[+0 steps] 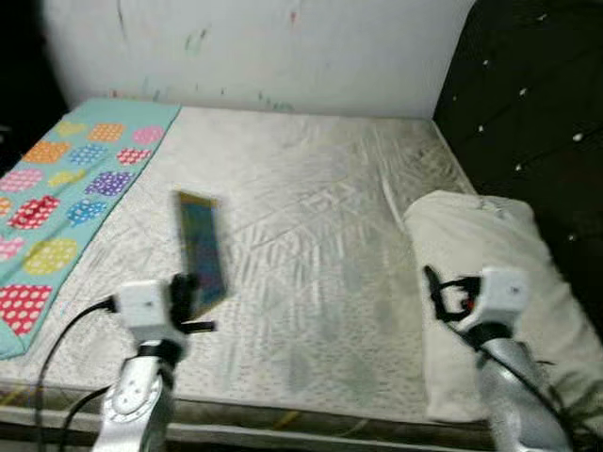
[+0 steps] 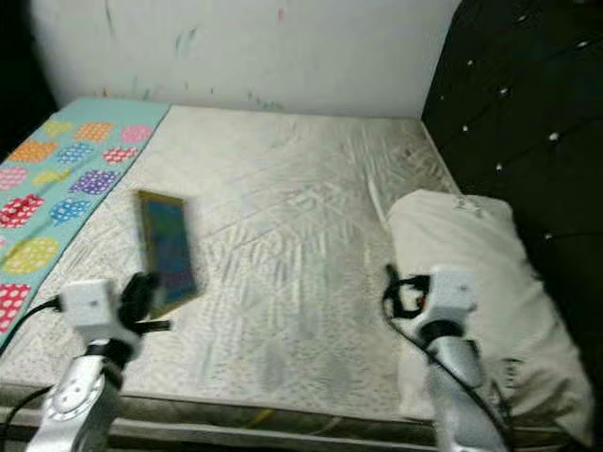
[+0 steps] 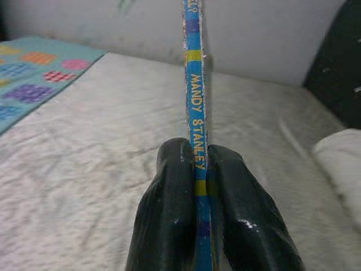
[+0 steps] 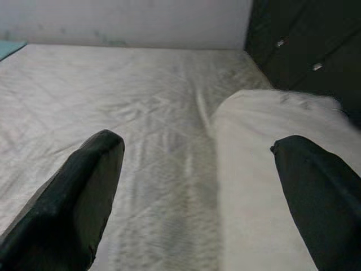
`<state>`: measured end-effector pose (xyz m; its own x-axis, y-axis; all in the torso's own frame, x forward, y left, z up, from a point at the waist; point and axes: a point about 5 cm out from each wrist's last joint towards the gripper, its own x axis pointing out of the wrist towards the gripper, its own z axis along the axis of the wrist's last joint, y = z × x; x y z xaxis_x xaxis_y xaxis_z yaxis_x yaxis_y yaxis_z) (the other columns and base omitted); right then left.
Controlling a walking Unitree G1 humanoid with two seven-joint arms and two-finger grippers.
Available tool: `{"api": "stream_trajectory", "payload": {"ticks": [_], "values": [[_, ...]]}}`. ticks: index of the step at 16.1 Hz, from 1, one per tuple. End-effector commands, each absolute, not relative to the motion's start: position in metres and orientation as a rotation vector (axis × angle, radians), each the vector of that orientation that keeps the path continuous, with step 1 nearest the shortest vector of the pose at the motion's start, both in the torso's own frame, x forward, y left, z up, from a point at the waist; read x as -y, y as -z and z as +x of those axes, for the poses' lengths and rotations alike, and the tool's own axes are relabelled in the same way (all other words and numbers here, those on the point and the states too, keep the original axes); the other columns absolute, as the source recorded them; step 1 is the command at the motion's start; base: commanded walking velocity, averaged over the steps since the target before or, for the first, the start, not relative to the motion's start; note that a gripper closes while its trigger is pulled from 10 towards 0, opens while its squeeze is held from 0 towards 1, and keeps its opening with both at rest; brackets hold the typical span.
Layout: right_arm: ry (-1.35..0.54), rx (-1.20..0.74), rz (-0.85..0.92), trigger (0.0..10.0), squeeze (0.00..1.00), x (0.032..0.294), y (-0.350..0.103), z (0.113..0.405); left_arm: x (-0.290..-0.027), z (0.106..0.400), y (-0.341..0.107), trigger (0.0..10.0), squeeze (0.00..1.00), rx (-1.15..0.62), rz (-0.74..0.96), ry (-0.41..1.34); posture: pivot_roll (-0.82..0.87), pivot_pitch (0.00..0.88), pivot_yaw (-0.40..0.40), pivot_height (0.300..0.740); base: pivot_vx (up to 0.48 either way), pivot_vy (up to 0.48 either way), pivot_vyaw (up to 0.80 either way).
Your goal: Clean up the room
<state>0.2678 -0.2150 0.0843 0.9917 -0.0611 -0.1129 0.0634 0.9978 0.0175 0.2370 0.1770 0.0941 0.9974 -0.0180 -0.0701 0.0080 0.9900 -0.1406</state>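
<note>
- The bare mattress (image 1: 311,254) is the landmark: a pale, quilted, wrinkled surface running from the near edge to a white wall (image 1: 283,47) at its far side.
- The left gripper (image 3: 202,186) hangs over the mattress's near left part, its two black fingers (image 3: 169,214) pressed flat against both faces of a thin book (image 1: 201,250), with no gap left between them and the covers.
- The book stands upright on edge above the mattress, clear of its surface; its blue spine bears the yellow words "MANDY STANLEY", and its cover looks blurred in the head views.
- A turquoise blanket (image 1: 66,188) with coloured dotted patches lies along the mattress's left edge, well apart from the book.
- A white pillow (image 1: 490,301) lies on the mattress's right side, just beside a dark tufted headboard (image 1: 537,122).
- The right gripper (image 4: 197,186) hovers over the mattress's near right part by the pillow's inner edge, fingers (image 4: 73,197) spread wide with nothing between them.
</note>
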Motion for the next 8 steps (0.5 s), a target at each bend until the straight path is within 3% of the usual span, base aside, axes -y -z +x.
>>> {"api": "stream_trajectory", "payload": {"ticks": [1, 3, 8], "values": [[0.050, -0.105, 0.030, 10.0, 0.00, 0.2094, -0.0862, 0.2692, -0.1860, 0.2373, -0.1033, 10.0, 0.00, -0.029, -0.121, -0.017, -0.09, 0.000, -0.032, 0.740, 0.000, -0.281, 0.00], [0.051, -0.107, 0.029, 10.0, 0.00, 0.2095, -0.0856, 0.2691, -0.1858, 0.2371, -0.1033, 10.0, 0.00, -0.029, -0.121, -0.014, -0.09, 0.000, -0.032, 0.740, 0.000, -0.371, 0.00], [0.045, -0.114, 0.028, 10.0, 0.00, 0.2086, -0.0837, 0.2685, -0.1845, 0.2369, -0.1046, 10.0, 0.00, -0.018, -0.143, -0.021, -0.08, 0.000, -0.035, 0.740, 0.000, 0.000, 0.00]]}}
